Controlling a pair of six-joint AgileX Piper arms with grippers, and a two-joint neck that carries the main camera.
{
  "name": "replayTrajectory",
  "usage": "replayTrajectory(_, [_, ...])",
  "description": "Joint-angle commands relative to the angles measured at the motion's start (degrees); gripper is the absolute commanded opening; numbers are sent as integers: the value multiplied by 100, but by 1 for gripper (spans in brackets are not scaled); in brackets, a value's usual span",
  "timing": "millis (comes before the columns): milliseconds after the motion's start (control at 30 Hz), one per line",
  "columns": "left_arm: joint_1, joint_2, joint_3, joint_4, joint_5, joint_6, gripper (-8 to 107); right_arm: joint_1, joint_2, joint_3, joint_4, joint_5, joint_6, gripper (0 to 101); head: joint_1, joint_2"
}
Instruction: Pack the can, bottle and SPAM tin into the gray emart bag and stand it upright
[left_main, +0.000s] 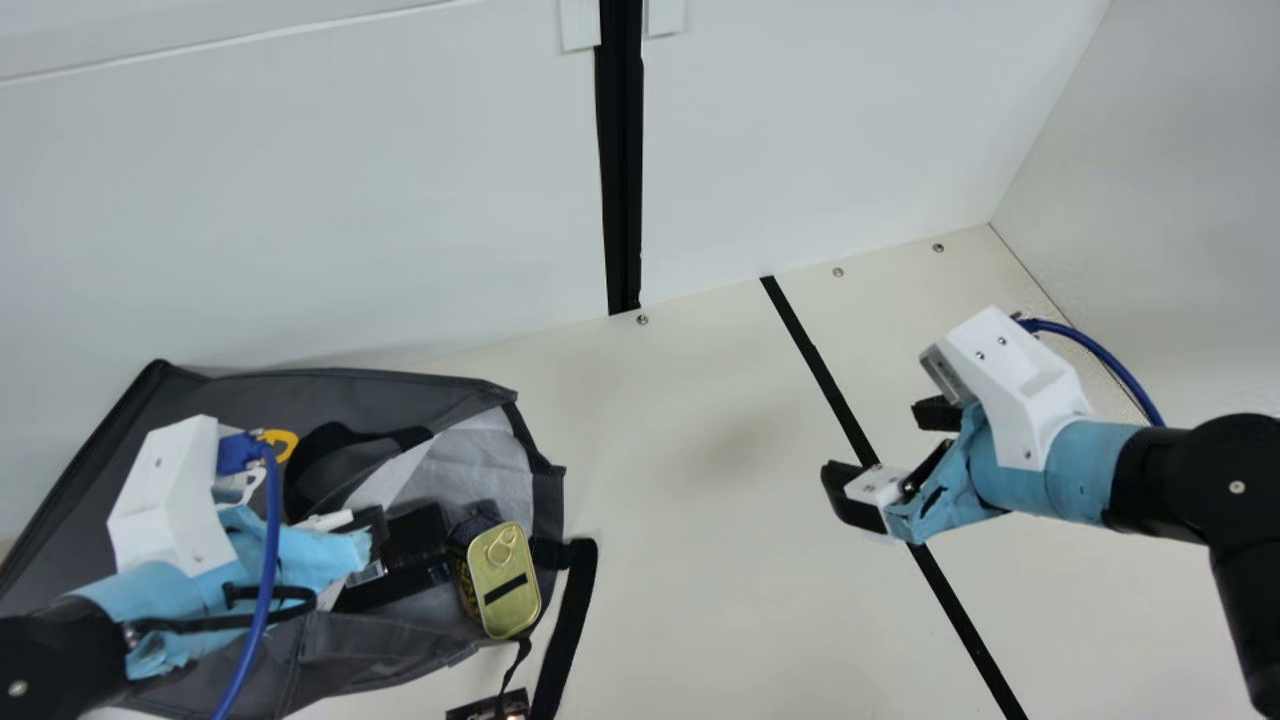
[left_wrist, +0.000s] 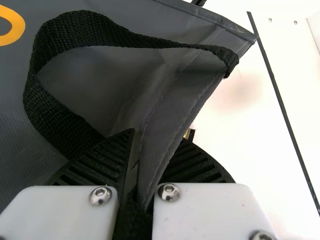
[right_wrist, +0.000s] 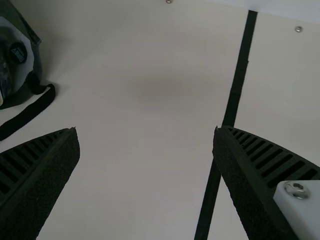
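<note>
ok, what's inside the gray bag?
The gray bag has the ring-pull tin at its mouth, beside dark items I can't identify. The bag's fabric and left arm hide the rest.

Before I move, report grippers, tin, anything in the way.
Left gripper shut on gray bag. Right gripper open over table. Tin at bag's mouth. Loose strap beside it, might snag.

no text is readable; the gray bag (left_main: 380, 392) shows partial yellow lettering (left_wrist: 18, 24).

gray bag (left_main: 400, 392) cropped, dark object (left_main: 470, 711) cropped
</note>
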Motion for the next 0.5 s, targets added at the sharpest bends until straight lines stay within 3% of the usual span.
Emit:
replayTrajectory(0, [0,0,0,0,0,0,-8,40,82,54,133,-16,-220,95,-130,-14])
replayTrajectory(467, [0,0,0,0,0,0,-8,509,824,320,991,-183,-1388,95,-130,-14])
